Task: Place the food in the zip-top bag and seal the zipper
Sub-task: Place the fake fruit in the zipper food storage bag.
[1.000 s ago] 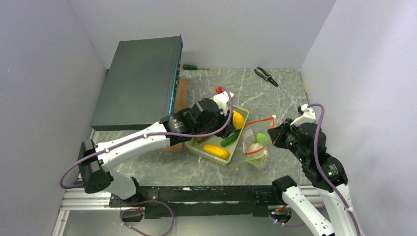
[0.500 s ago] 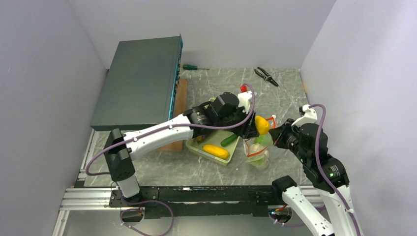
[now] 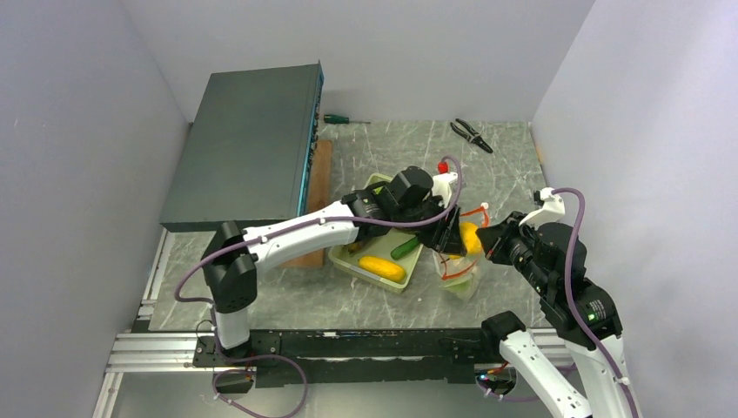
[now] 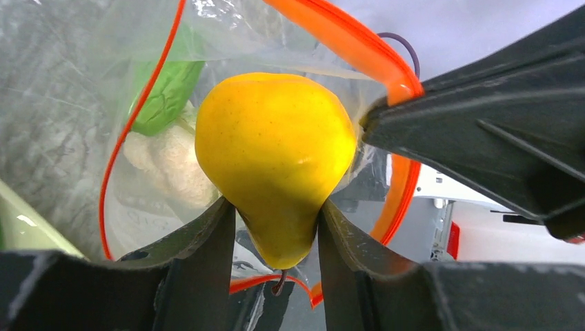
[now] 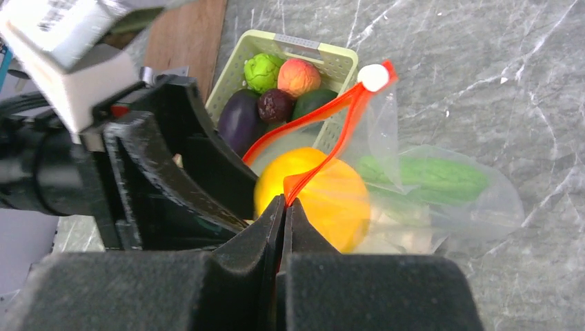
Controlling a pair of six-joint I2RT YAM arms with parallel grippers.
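Note:
My left gripper (image 4: 274,224) is shut on an orange-yellow pear (image 4: 274,148) and holds it in the open mouth of the clear zip-top bag (image 3: 459,270). It also shows in the top view (image 3: 470,237). A white cauliflower (image 4: 172,162) and a bright green piece (image 4: 169,89) lie inside the bag. My right gripper (image 5: 284,205) is shut on the red-orange zipper strip (image 5: 324,148) and holds the mouth open. The white slider tab (image 5: 373,77) is at the strip's far end. A dark purple piece (image 5: 275,105) lies in the tray.
The pale green tray (image 3: 364,272) left of the bag holds a yellow piece (image 3: 381,267), a dark green cucumber (image 3: 405,248) and other toy vegetables. A large dark box (image 3: 248,148) stands at the back left. Pliers (image 3: 471,135) and a screwdriver (image 3: 341,119) lie at the back.
My left gripper lifted the orange-yellow pear out of the tray and carried it right, down into the bag's mouth. My right gripper kept hold of the zipper strip.

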